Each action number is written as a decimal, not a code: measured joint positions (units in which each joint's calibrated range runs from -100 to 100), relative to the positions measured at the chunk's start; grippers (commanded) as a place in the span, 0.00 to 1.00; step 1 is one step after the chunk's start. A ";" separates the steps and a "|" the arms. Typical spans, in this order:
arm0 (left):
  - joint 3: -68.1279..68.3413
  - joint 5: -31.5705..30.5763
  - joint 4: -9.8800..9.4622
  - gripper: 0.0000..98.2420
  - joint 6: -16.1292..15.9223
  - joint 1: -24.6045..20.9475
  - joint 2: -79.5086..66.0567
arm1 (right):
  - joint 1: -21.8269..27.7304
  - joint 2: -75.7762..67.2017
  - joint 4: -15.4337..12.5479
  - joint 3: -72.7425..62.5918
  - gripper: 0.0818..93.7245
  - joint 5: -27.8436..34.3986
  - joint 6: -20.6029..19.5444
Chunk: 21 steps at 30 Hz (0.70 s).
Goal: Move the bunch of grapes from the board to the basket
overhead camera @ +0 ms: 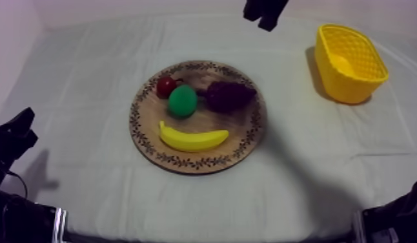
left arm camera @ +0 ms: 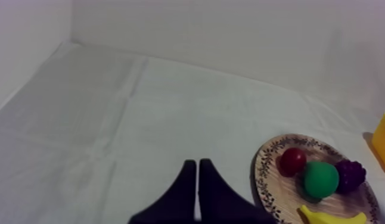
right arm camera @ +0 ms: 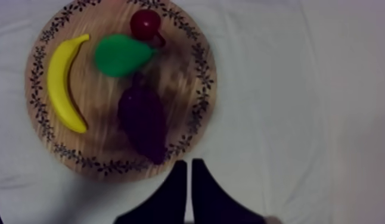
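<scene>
Top view: the bunch of grapes (overhead camera: 229,95) lies on the wooden board (overhead camera: 146,126), on the side facing the yellow basket (overhead camera: 345,84), which stands well apart from the board. A pear (overhead camera: 183,101), a small red fruit (overhead camera: 166,86) and a banana (overhead camera: 193,138) share the board.

Left wrist view: the left gripper (left arm camera: 196,164) is clenched on nothing, apart from the board's rim.

Right wrist view: the right gripper (right arm camera: 189,164) is clenched and empty, just outside the board's rim, near the grapes.
</scene>
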 measured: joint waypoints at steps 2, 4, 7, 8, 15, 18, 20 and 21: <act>0.00 0.00 0.00 0.00 0.00 0.00 0.00 | -0.39 1.91 -0.18 -0.83 0.00 0.09 0.16; 0.00 0.00 0.00 0.00 0.00 0.00 0.00 | -0.70 3.61 -0.29 -1.52 0.00 0.18 0.24; 0.00 0.00 0.00 0.00 0.00 0.00 0.00 | -0.83 6.16 -0.29 -2.80 0.00 0.18 0.24; 0.00 0.00 0.00 0.00 0.00 0.00 0.00 | -0.85 6.94 -0.24 -3.31 0.00 0.18 0.24; 0.00 0.00 0.00 0.00 0.00 0.00 0.00 | -0.84 11.07 0.06 -7.32 0.01 2.91 0.15; 0.00 0.00 0.00 0.00 0.00 0.00 0.00 | -0.84 11.93 0.08 -8.73 0.01 4.53 0.04; 0.00 0.00 0.00 0.00 0.00 0.00 0.00 | -0.84 12.39 -0.04 -9.49 0.01 5.39 -0.23; 0.00 0.00 0.00 0.00 0.00 0.00 0.00 | -0.84 12.63 -0.04 -9.71 0.01 5.81 -0.32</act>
